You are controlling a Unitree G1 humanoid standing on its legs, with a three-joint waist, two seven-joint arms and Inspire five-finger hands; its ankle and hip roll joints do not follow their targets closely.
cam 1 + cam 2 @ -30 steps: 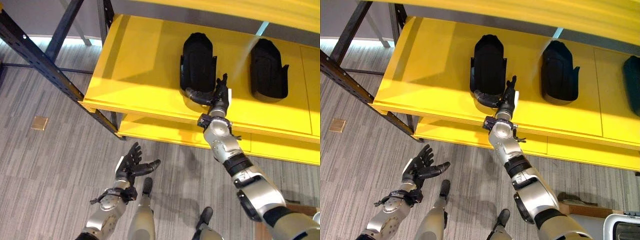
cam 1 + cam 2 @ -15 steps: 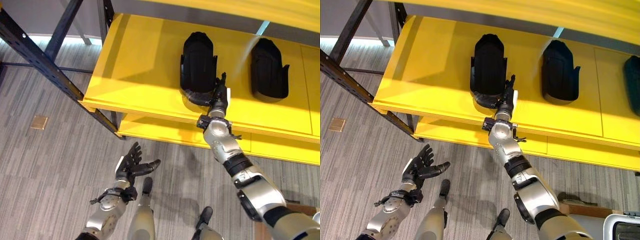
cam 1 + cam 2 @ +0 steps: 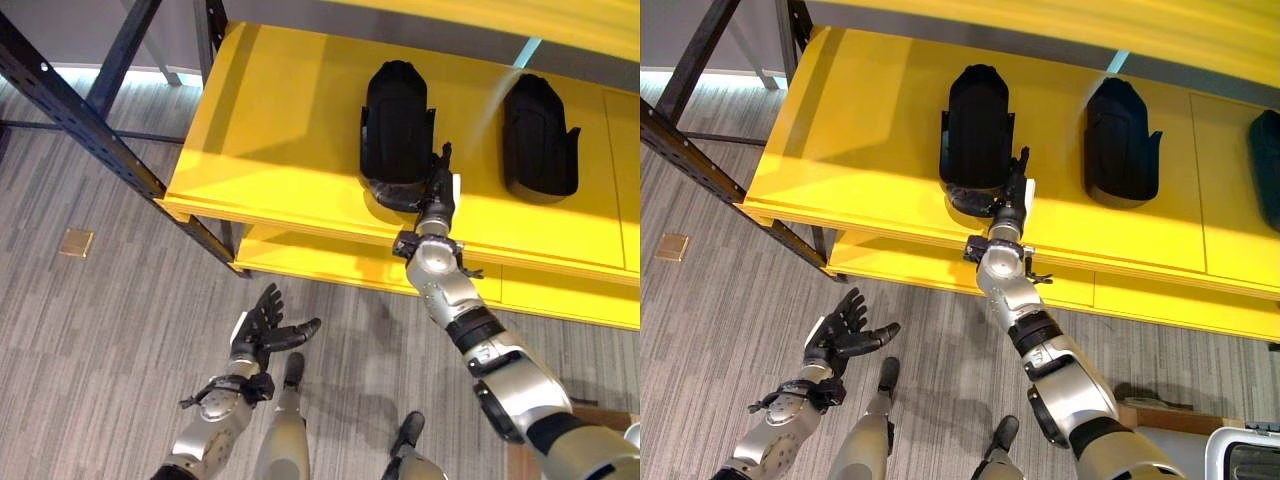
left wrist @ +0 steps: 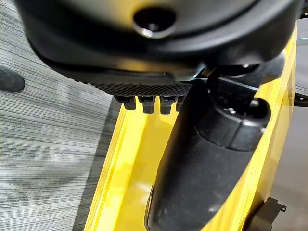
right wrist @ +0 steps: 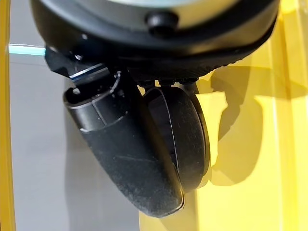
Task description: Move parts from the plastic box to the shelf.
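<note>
Glossy yellow shelf, right hand open beside rounded black part, left hand open.

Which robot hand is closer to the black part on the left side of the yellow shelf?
The right hand. It is up on the yellow shelf, touching the near end of the black part. The left hand hangs open low over the floor, well away from it.
</note>
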